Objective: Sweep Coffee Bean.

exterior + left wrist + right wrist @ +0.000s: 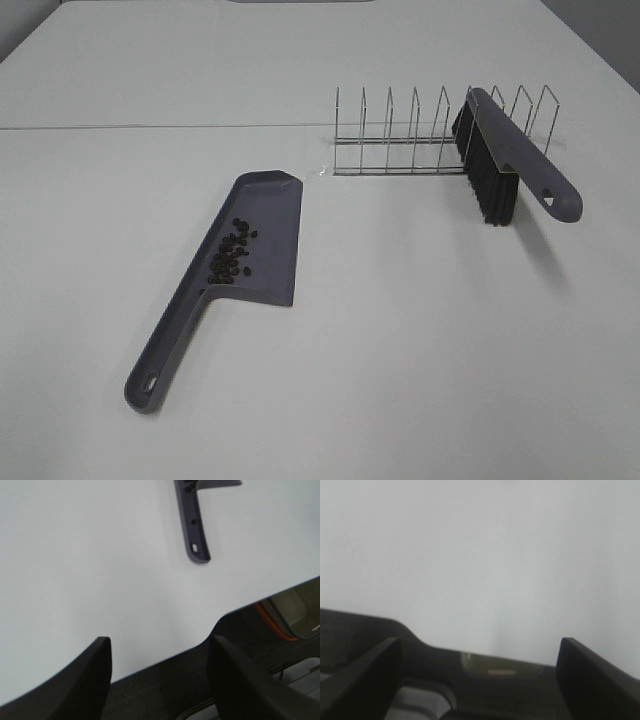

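Observation:
A grey dustpan (pixel 250 250) lies flat on the white table (pixel 420 330), its handle (pixel 160 365) pointing to the front left. Several dark coffee beans (pixel 231 252) lie in a loose cluster on its blade. A grey brush with black bristles (pixel 500 165) leans in a wire rack (pixel 430 135) at the back right. Neither arm shows in the high view. My left gripper (pixel 159 675) is open and empty over the table's front edge, with the dustpan handle (pixel 192 522) ahead of it. My right gripper (pixel 479 677) is open and empty over bare table.
The wire rack has several upright dividers and stands behind the dustpan. A seam (pixel 150 127) runs across the table at the back. Beyond the table edge in the left wrist view is dark floor (pixel 165 687) with a pale bin that has an orange edge (pixel 272 625).

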